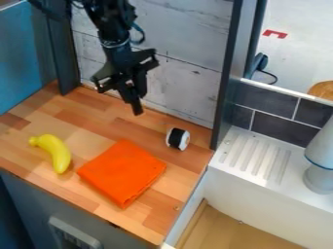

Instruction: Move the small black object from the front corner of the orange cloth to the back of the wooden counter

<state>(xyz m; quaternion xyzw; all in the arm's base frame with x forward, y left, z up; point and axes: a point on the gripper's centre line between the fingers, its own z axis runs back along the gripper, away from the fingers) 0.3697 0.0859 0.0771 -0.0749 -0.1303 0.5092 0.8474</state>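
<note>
A small black-and-white roll (pixel 177 139) lies on its side on the worktop (pixel 151 127), near the back right corner. Its short axle runs roughly along the back edge, with one white round face turned toward the right edge. The black band circles its middle, so its longest measure is across the round ends, not along the axle.

Just in from it, toward the front edge, is the orange cloth (pixel 122 173), flat and folded, its longer sides seeming to slant from back to front. The black claw (pixel 137 111) hangs over the back part of the worktop, near both; I see nothing in its grip, and I cannot tell whether it is apart or together.

As I judge it, handling the roll well would call for coming down centred over the black band and pressing evenly, since a push off-centre could set it rolling.

Farther out, the yellow banana (pixel 58 152) lies toward the left part of the front edge, and the white sink (pixel 273 190) adjoins the right edge.
</note>
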